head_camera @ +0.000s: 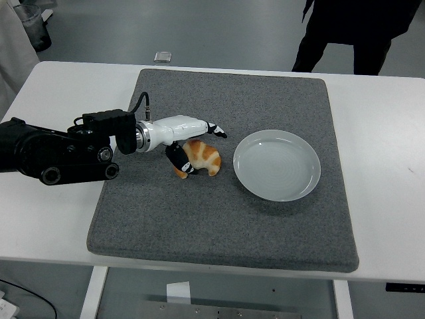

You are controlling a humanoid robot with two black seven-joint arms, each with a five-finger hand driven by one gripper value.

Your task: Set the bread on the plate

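A golden croissant, the bread (204, 159), lies on the grey mat (219, 219) just left of the white plate (276, 165), which holds nothing. My left hand (202, 151) reaches in from the left and straddles the bread. Its black-tipped thumb (178, 159) rests against the bread's left end, and the white fingers (214, 128) stretch out straight above its far side. The bread sits flat on the mat. My right arm is out of view.
The mat covers most of the white table (385, 133). A person in dark clothing (345, 30) stands beyond the far right edge. A small grey object (163, 56) lies behind the table's far edge.
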